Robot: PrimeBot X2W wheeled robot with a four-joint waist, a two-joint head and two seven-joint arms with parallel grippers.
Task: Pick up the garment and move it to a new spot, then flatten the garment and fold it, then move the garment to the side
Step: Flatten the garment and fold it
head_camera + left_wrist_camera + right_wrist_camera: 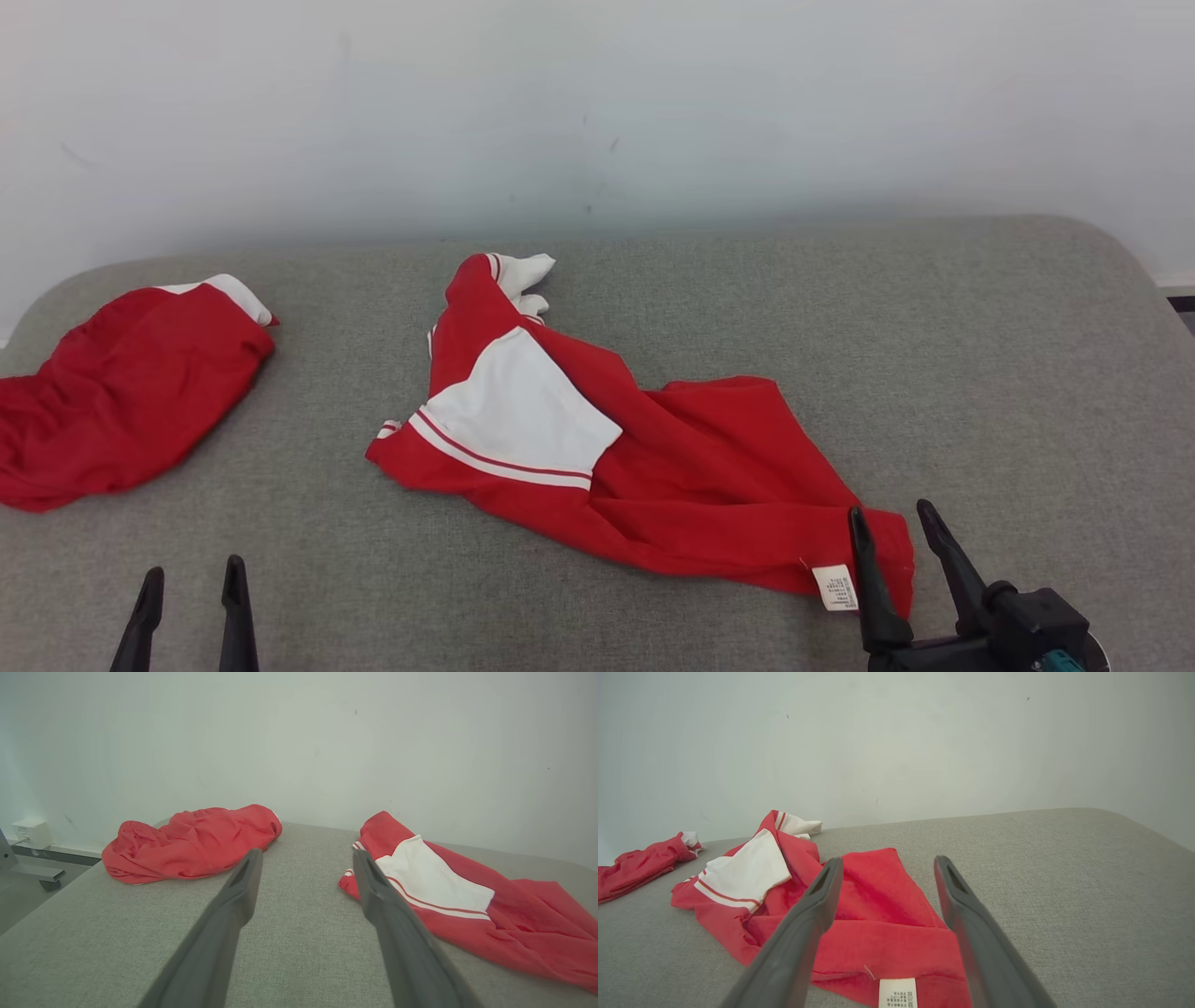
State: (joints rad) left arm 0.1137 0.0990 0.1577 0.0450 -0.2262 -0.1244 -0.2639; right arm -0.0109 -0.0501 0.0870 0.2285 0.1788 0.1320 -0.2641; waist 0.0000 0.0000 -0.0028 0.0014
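You are working with two red garments on the grey desk, and that is the first thing risking trouble. At the far left your left claw is hanging released over bare desk, touching nothing. Just beyond it, the bunched red garment is lying near the desk's left edge. If you are sending that claw forward, it is likely heading for the wrong piece, or nudging it over the edge. The red-and-white garment, which I am judging to be the task's own, is lying crumpled in the middle of the desk. Its white panel is facing up and its red body is trailing towards the right. Layers are overlapping there, so a pinch is risking one ply alone, with the rest dragging and twisting as it is being lifted. At the right your right claw is standing released, its fingers hovering level above the hem near the care label. Closing on the label alone is inviting a slip. Going too low is risking the tips digging into the desk's woven cover. As for containers, nothing here is serving as one, and both garments are lying straight on the desk.
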